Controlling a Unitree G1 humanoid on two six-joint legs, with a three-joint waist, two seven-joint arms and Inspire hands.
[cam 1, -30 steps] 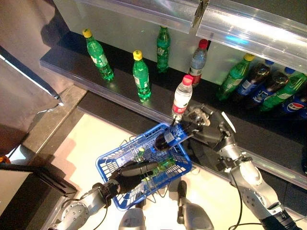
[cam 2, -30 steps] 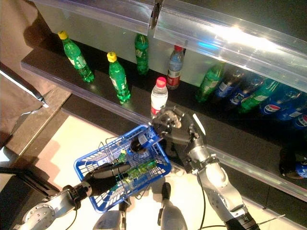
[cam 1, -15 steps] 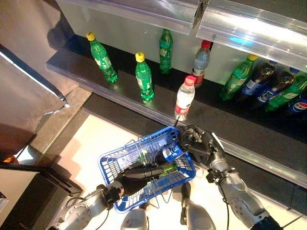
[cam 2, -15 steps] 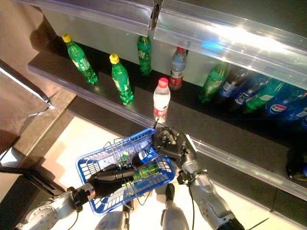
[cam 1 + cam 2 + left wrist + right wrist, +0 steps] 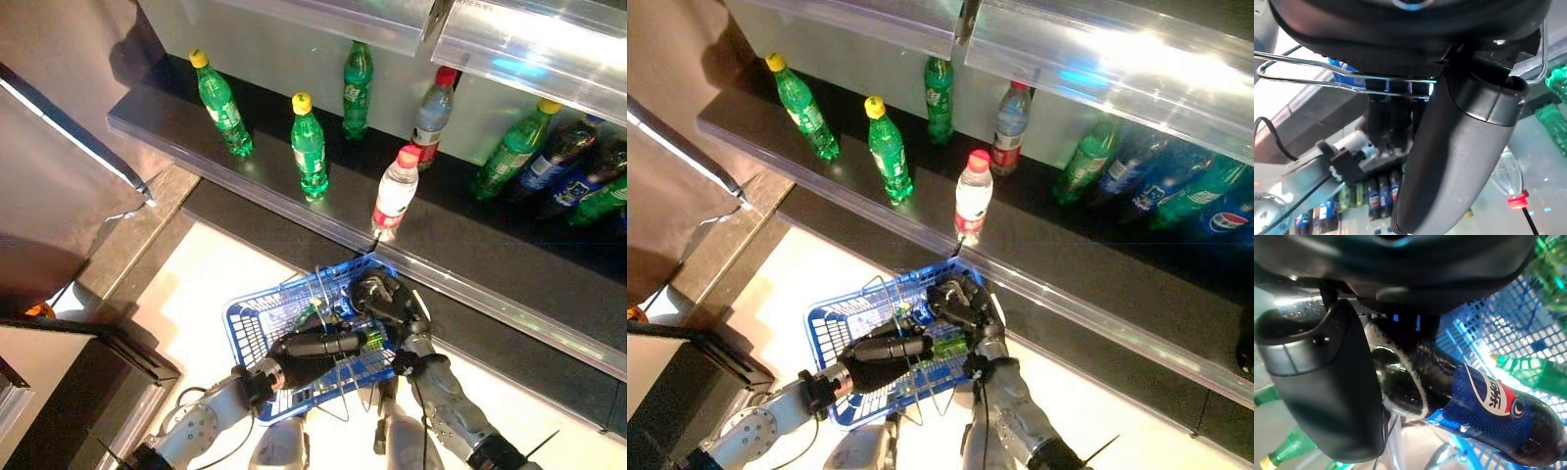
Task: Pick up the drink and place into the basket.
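Observation:
The blue basket (image 5: pixel 253 318) hangs in front, held by my left hand (image 5: pixel 312 346), which is shut on its thin wire handles (image 5: pixel 1312 83). A green bottle (image 5: pixel 367 339) lies inside it. My right hand (image 5: pixel 384 298) is over the basket's far right corner, shut on a dark cola bottle with a blue label (image 5: pixel 1484 404). In the right wrist view the bottle lies against the basket's blue mesh (image 5: pixel 1498 328), with the thumb (image 5: pixel 1322 382) and fingers curled round it.
A dark shelf (image 5: pixel 460 235) runs behind the basket. On it stand green bottles (image 5: pixel 309 147), a clear bottle with a red cap (image 5: pixel 395 196) just beyond the basket, and dark and green drinks at the right (image 5: pixel 549 162). A dark cabinet (image 5: pixel 59 392) stands at the lower left.
My right hand has drawn back and down with the cola bottle, from beside the basket's far rim to inside the basket. The camera has shifted, so the shelf sits differently in the picture.

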